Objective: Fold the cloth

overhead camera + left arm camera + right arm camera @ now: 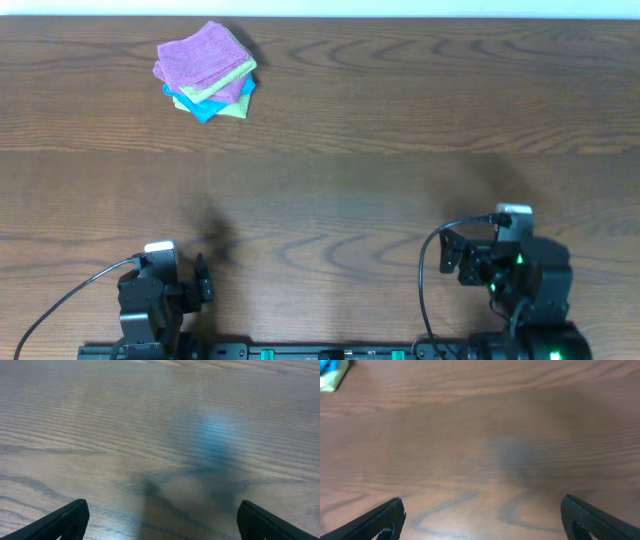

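Overhead above table [400,150], wrists low, seemingly forward

Both arms tucked low and well apart, left gripper [203,279] and right gripper [453,257] wide open, empty.

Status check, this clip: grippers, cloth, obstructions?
Left gripper open, empty. Right gripper open, empty. Lilac cloth lies on green cloth and blue cloth, far left. Nothing in between.

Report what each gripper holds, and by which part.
Nothing. The left gripper and right gripper are both open over bare table; the cloth lies far off, untouched.
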Motion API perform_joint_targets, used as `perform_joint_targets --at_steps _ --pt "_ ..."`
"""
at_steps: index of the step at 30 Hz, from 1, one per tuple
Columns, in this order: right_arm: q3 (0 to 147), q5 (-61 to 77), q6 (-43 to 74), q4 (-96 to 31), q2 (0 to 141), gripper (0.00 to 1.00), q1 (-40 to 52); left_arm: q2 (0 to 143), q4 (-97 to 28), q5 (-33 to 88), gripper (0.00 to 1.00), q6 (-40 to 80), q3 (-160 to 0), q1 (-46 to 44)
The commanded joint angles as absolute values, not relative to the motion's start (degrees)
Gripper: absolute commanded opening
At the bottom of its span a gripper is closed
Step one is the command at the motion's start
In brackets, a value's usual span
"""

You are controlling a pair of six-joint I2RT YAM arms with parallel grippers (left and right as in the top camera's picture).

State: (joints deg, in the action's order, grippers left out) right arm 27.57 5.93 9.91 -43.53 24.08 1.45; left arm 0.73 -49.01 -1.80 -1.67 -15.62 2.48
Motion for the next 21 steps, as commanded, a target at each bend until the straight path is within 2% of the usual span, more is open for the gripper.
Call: perform_joint_targets --at_steps 1,9,21 --pt "23.07 1.74 7.42 -42.85 18.98 0.99 1.23 0.21 -51.03 -2.52 0.95 -1.08 -13.1 2.57" --pt "13.37 1.69 6.55 -40.66 8.05 0.99 1.15 0.21 -51.0 -2.52 0.95 -1.08 -13.1 2.57" --pt "9.15 1.96 3.36 -41.69 0.27 0.99 1.15 0.21 -51.03 -2.52 0.95 -1.08 -13.1 2.57"
